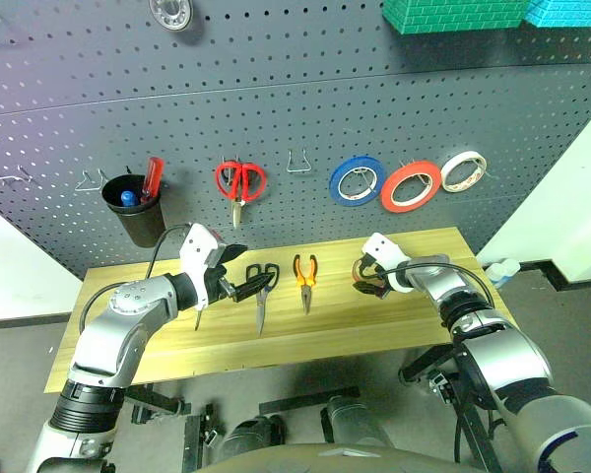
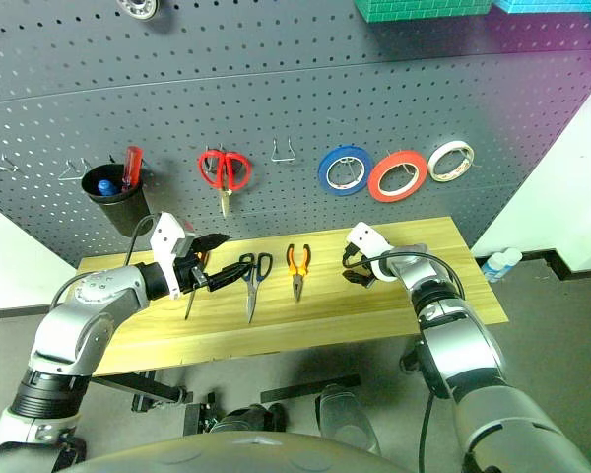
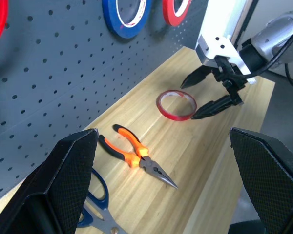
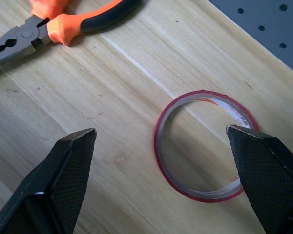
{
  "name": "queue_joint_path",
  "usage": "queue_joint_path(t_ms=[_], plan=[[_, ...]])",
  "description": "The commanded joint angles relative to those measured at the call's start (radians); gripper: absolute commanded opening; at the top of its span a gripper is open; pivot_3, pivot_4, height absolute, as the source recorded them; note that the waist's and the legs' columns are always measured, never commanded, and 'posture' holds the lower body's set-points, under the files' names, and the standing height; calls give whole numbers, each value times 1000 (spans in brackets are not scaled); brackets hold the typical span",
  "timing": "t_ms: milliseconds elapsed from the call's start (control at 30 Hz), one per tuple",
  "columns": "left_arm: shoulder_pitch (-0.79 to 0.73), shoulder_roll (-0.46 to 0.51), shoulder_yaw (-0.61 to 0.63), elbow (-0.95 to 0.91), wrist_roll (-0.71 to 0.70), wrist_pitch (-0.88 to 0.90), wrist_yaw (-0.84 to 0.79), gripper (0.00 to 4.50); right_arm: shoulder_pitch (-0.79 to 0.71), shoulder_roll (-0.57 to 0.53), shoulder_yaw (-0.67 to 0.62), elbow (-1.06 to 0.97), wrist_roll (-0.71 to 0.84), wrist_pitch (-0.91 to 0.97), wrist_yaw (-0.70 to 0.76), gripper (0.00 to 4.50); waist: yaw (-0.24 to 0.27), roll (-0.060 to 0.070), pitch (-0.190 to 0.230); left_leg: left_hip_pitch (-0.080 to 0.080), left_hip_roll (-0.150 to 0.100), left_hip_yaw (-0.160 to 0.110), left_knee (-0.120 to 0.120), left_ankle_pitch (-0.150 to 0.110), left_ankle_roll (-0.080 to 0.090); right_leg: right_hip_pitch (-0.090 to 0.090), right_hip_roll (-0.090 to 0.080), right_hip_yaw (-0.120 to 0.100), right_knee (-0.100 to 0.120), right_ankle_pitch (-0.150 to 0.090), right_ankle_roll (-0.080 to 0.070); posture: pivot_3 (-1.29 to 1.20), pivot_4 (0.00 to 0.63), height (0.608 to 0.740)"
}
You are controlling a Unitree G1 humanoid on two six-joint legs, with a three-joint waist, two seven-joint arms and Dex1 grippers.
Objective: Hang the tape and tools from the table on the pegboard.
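The tape, a thin red ring with a pale core, lies flat on the table toward its right end. My right gripper hovers open just above it, one finger past the ring's outer side, the other over bare wood. Left of it lie the pliers with orange-and-black handles and the black-handled scissors. My left gripper is open and empty, held above the table just left of the scissors. The slim screwdriver lies beneath that hand. The pegboard rises behind the table.
On the board hang red-handled scissors, a blue roll, a red-orange roll and a white roll. A black cup holds a red screwdriver. Bare wire hooks stand between the scissors and blue roll.
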Motion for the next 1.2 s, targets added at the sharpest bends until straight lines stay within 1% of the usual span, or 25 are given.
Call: queue_joint_path(t_ms=[33, 233, 333, 400, 467, 733, 967, 1200], plan=[[8, -1, 28, -50, -6, -11, 16, 4484, -15, 8, -28, -2, 25, -7, -1, 4500, 2, 0, 5, 0, 0, 0, 0, 0, 0, 0, 0, 0, 0, 0, 0, -177, 148, 740], [-2, -8, 30, -65, -12, -1, 40, 4484, -4, 31, -70, 6, 62, -1, -35, 4500, 24, -1, 15, 0, 0, 0, 0, 0, 1, 0, 0, 0, 0, 0, 0, -170, 167, 740], [4, -9, 35, -79, -16, 4, 49, 4484, 7, 40, -94, 7, 79, 3, -56, 4500, 32, -2, 28, 0, 0, 0, 0, 0, 0, -1, 0, 0, 1, 0, -1, -164, 188, 740], [8, -10, 38, -87, -17, 8, 56, 4484, 14, 41, -98, 6, 80, 2, -67, 4500, 48, -2, 36, 0, 0, 0, 0, 0, 0, -1, 0, 0, 1, 0, -1, -164, 194, 740], [18, -10, 42, -101, -21, 13, 62, 4484, 23, 39, -96, 1, 79, 1, -69, 4500, 55, -3, 48, 0, 0, 1, 0, 0, 1, -1, 0, 0, 1, 0, -1, -160, 211, 740], [54, -11, 52, -148, -32, 33, 82, 4484, 32, -2, -85, -6, 60, 24, -91, 4500, 81, -5, 81, -2, 0, 2, -2, 1, 2, -4, -1, 1, 1, 0, -1, -170, 231, 740], [58, -17, 40, -156, -35, 36, 92, 4484, 26, -20, -80, -21, 53, 83, -90, 4500, 84, -10, 93, -3, 0, 2, -1, 1, 1, -4, -1, 1, 0, 0, -1, -182, 237, 740], [44, -18, 35, -144, -29, 29, 93, 4484, 21, -21, -70, -43, 43, 138, -79, 4500, 82, -11, 95, -3, 0, 2, -2, 0, 1, -4, -1, 1, 0, 0, -1, -180, 236, 740]])
